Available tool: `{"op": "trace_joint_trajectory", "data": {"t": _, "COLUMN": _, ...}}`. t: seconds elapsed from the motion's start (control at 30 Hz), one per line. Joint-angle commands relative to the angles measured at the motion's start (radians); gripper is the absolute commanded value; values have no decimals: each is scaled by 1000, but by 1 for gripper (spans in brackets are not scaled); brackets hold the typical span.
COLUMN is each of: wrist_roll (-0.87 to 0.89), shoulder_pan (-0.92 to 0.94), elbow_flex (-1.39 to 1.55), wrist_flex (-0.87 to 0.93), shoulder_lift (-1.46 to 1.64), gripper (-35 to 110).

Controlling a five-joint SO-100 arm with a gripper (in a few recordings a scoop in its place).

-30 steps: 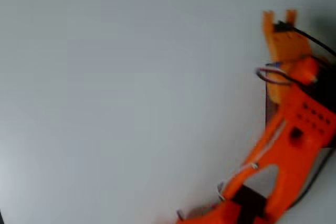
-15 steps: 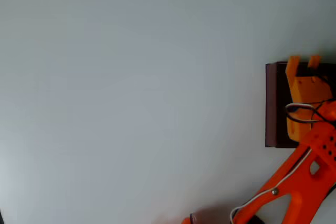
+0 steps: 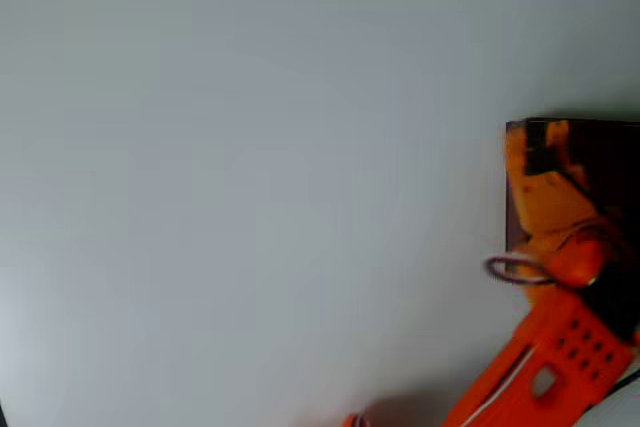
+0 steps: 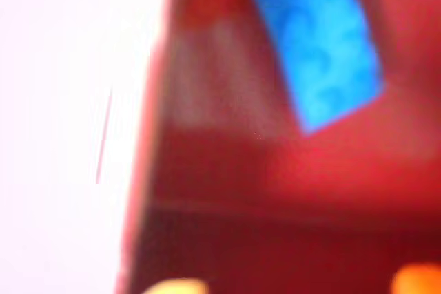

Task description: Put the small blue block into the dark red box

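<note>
At the near edge of the wrist view two orange tips (image 4: 413, 281) of the jaws peek up, one near the left and one at the right, well apart from each other with red showing between them. From this blur I cannot tell whether the jaws are open or closed, and they are not touching the block. Past them, the small blue block (image 4: 315, 43) shows large and out of focus, tilted, its long side running from the upper middle down toward the right. It sits against the red inner face of the dark red box (image 4: 227, 170), so it is inside the box. I cannot tell whether it lies flat on the floor or leans on a wall. The box's left wall runs up the picture, with the pale table (image 4: 62, 101) beyond it on the left.

From overhead, the orange arm (image 3: 545, 367) comes in from the near right corner and reaches over the dark red box (image 3: 512, 187), which stands at the right edge of the grey table (image 3: 250, 187). The gripper (image 3: 540, 162) is above the box's left part, covering the left wall. The block is hidden there.
</note>
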Motion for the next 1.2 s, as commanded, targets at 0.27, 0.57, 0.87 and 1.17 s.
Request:
{"op": "trace_joint_trajectory", "data": {"t": 0.27, "wrist_roll": -362, "shoulder_pan": -500, "elbow_flex": 649, "wrist_flex": -155, "shoulder_lift": 923, "gripper": 2}}
{"op": "trace_joint_trajectory", "data": {"t": 0.57, "wrist_roll": -476, "shoulder_pan": -775, "elbow_flex": 1003, "wrist_flex": 31, "shoulder_lift": 1628, "gripper": 5}}
{"op": "trace_joint_trajectory", "data": {"t": 0.87, "wrist_roll": -526, "shoulder_pan": -992, "elbow_flex": 1081, "wrist_flex": 84, "shoulder_lift": 1626, "gripper": 0}}
{"op": "trace_joint_trajectory", "data": {"t": 1.17, "wrist_roll": -528, "shoulder_pan": -1080, "elbow_flex": 1279, "wrist_flex": 17, "shoulder_lift": 1626, "gripper": 0}}
